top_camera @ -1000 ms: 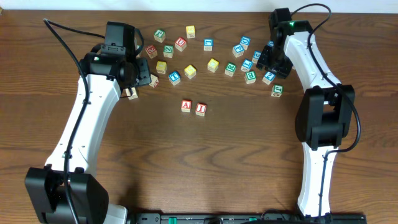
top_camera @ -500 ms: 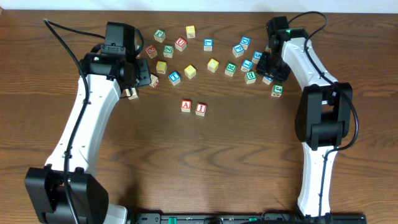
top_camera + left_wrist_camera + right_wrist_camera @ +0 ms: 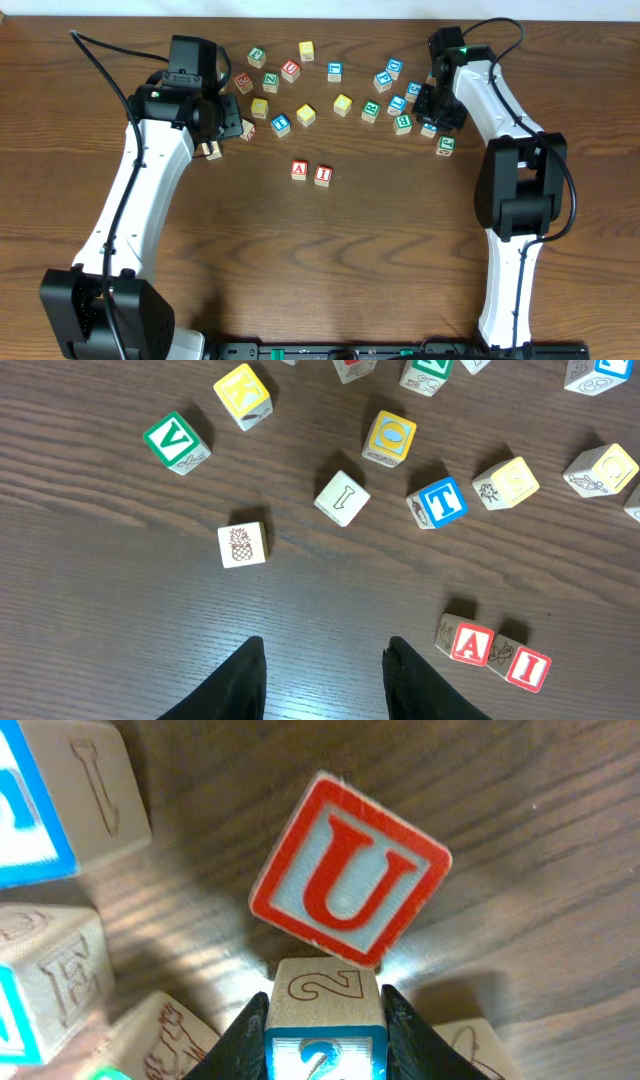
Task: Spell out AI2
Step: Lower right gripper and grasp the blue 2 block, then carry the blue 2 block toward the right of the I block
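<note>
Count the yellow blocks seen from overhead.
4 yellow blocks: one at the far edge, three nearer the middle, at left, centre and right. Others may be hidden.

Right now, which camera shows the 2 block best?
Right wrist view: the 2 block sits close up, gripped in the right hand. Overhead, I can't pick it out. Left wrist view misses it.

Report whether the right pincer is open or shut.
Shut on the 2 cube: in the right wrist view, the right pincer has both fingers against the cube's sides, no gap showing.
</note>
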`<state>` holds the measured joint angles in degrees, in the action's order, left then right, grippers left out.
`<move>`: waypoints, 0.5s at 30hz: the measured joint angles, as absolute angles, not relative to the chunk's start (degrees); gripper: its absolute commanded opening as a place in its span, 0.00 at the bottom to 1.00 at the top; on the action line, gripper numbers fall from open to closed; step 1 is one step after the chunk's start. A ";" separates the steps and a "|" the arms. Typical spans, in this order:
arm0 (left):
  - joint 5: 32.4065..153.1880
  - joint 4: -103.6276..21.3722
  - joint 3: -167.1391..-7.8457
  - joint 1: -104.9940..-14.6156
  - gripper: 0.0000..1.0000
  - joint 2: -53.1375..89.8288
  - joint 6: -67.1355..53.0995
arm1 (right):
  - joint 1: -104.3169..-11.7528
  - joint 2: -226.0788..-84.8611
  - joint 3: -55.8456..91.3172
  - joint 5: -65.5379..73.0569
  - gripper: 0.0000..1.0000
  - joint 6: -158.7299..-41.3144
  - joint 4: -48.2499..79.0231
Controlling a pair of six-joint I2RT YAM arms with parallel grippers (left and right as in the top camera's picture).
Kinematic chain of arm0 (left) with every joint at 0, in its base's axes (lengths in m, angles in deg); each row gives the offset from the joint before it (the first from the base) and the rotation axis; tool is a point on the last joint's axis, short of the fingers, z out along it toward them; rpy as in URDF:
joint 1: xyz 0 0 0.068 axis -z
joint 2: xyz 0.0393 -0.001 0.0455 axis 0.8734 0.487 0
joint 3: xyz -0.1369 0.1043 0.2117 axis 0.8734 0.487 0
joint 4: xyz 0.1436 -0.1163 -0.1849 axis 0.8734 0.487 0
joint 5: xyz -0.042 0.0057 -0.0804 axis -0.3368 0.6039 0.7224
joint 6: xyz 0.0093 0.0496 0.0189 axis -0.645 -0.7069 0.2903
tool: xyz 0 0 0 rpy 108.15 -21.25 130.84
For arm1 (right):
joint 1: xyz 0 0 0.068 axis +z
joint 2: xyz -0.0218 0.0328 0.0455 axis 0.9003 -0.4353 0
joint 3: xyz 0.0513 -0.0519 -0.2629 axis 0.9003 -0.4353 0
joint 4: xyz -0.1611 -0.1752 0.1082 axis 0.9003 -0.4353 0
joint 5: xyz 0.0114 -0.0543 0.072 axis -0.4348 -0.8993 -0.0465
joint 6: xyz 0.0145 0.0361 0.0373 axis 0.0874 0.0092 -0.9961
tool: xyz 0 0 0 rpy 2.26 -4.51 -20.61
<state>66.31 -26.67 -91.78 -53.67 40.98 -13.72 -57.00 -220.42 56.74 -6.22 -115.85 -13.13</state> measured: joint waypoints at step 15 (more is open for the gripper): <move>66.31 -26.69 -91.78 -53.67 0.38 40.98 -13.72 | -57.32 -212.92 60.46 -4.82 0.25 -107.65 -20.08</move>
<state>66.31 -26.69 -91.78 -53.67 40.98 -13.72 -57.32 -212.92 60.46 -4.82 -107.65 -20.08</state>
